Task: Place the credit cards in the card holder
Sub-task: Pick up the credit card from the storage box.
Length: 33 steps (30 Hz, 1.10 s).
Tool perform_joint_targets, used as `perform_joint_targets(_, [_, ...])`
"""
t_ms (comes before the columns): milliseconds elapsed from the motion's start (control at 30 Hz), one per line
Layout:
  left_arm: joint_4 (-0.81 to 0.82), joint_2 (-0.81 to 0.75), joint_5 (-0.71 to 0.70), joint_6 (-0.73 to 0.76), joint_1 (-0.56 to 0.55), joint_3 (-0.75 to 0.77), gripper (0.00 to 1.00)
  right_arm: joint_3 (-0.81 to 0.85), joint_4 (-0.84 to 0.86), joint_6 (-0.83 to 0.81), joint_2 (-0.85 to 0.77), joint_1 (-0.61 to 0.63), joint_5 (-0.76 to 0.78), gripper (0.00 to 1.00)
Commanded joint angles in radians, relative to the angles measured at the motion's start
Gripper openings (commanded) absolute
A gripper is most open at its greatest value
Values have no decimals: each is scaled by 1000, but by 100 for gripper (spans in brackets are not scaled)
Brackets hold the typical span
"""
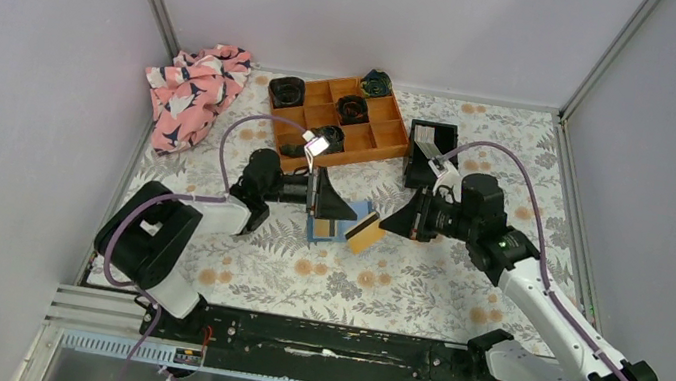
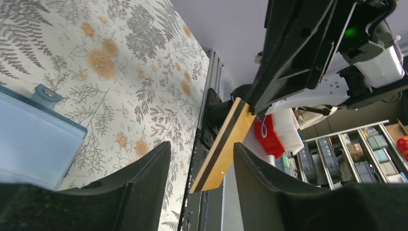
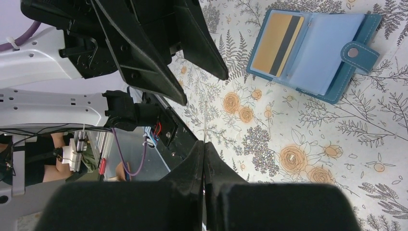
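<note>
Overhead, the two arms meet above the middle of the bench. The right gripper point(image 1: 386, 224) is pinched on one end of a tan credit card point(image 1: 365, 232), and the card's long axis runs from it towards the left gripper point(image 1: 325, 199). The teal card holder point(image 1: 323, 233) lies open on the bench just below and beside the card, nearer the left arm. More credit cards point(image 1: 425, 141) stand in the black bin point(image 1: 430, 156) towards the far edge.

From the left wrist, the credit card point(image 2: 223, 149) hangs between the left gripper's point(image 2: 202, 147) parted fingers, with a gap showing on either side, so the jaws stand apart and grip nothing. The right gripper point(image 2: 254, 102) holds the card's upper end. The card holder point(image 2: 33, 139) sits off to the left, on the bench.

From the right wrist, the right gripper point(image 3: 204, 149) is closed tight on the credit card point(image 3: 205, 122), seen edge-on as a thin line pointing at the left gripper point(image 3: 203, 89). The card holder point(image 3: 332, 53) lies open to the upper right, one striped card point(image 3: 276, 43) already in a pocket. This looks like a handover, and it turns on the card staying centred between the left jaws.
</note>
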Motion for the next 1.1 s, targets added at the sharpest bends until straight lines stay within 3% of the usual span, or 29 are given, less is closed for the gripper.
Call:
perform_joint_targets(0, [119,11,71,-26,-18,-9,55,-2,88,19,18,7,-48,0])
perform_joint_targets(267, [112,20,108,-29,-38,-3,44,-5,139,36,54,7,-74,0])
perform_joint_targets(400, [107,29,123,-28,-44,3,33,-6,154,40,65,7,-86,0])
perform_joint_targets(633, [169,47,146,-71,-46,-1,2,4,155,35,84,7,-83,0])
perform_joint_targets(800, [151,63,133,-71,-43,3,0,17,140,17,90,5,-48,0])
perform_joint_targets(933, [-126,49,-2,69,-30,35,0,46,80,-39,75,6,78,32])
perform_joint_targets(1067, [-354,11,-283,150,-29,34,0,53,58,-77,86,6,189,45])
